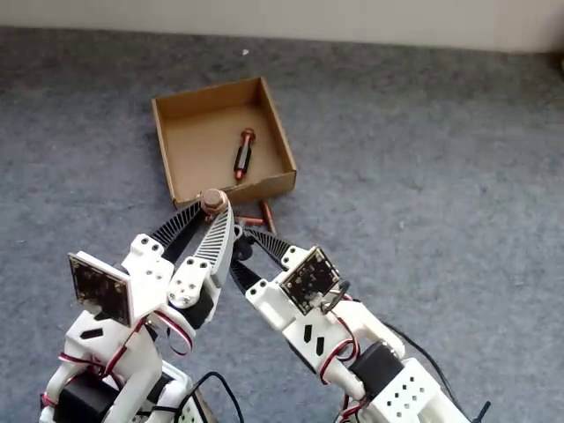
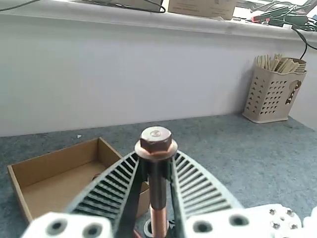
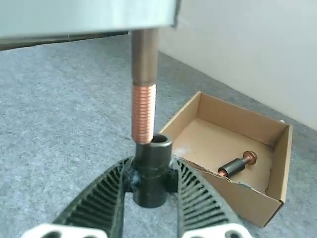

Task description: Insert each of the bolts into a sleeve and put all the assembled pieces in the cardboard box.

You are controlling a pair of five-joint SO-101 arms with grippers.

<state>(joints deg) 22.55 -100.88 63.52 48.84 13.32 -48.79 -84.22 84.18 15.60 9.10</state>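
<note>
Just above my right claw (image 3: 151,169), which pinches the sleeve (image 3: 148,184) upright, my left claw (image 2: 156,163) grips the bolt (image 2: 156,141), its threaded tip at the sleeve's mouth. Beyond both claws, the cardboard box (image 1: 203,145) holds one assembled piece (image 1: 244,152).

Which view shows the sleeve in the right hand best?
The right wrist view: the black sleeve stands upright in the right hand, open top at the bolt's threaded tip. The left wrist view catches a bit of its rim below the bolt; the high view gives a dark scrap beside the left hand.
</note>
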